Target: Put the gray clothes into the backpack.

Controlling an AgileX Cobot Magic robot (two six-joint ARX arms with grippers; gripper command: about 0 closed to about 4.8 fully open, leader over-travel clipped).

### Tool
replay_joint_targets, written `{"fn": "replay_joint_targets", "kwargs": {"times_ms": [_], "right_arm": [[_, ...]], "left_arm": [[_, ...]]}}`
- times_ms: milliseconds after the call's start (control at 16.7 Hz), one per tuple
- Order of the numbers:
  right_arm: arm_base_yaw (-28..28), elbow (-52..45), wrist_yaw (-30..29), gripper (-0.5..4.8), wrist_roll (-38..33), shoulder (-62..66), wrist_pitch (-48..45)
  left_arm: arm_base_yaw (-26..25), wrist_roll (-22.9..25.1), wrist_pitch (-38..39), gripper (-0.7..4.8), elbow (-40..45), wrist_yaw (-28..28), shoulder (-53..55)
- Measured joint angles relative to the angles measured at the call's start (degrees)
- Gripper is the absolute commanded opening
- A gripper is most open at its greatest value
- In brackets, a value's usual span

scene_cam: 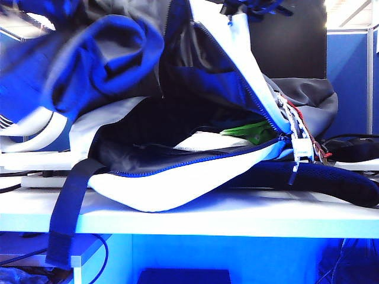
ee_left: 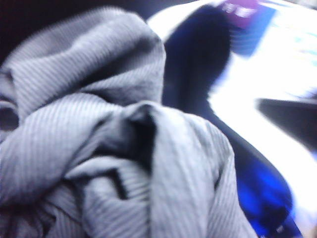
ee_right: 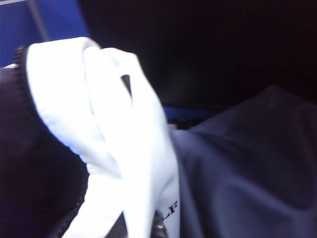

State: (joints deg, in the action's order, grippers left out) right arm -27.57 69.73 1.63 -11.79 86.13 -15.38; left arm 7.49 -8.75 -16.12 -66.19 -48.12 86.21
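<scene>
Holding the backpack's [scene_cam: 177,189] white flap up by its zipper edge, the right gripper [ee_right: 124,163] is partly in sight at the flap's top edge, jaws pressed together on the bunched white cloth, so the mouth gapes wide. High on the left, the gray clothes [scene_cam: 100,53] hang bunched with their blue part showing. The left gripper [ee_left: 124,178] is buried in ribbed gray folds, clamped on them, apparently to carry them to the opening.

A lab or office workspace: blue partition panels [scene_cam: 349,77] stand at three o'clock behind a white table [scene_cam: 237,222], with cables [scene_cam: 103,254] beneath at seven o'clock.
</scene>
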Motion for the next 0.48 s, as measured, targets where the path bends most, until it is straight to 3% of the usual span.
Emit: {"fn": "replay_joint_targets", "kwargs": {"times_ms": [120,300,480], "right_arm": [[0.35,0.00,0.26,-0.06,0.00,0.04,-0.20],[0.26,-0.02,0.11,-0.06,-0.98,0.09,-1.36],[0.35,-0.04,-5.07,-0.06,-4.57,0.09,-2.64]], "left_arm": [[-0.02,7.80,13.53,-0.06,0.00,-0.59,-4.22],[1.29,13.70,29.14,-0.06,0.15,-2.21,-4.98],[8.44,15.65,28.02,-0.06,1.22,-1.51,-2.21]]}}
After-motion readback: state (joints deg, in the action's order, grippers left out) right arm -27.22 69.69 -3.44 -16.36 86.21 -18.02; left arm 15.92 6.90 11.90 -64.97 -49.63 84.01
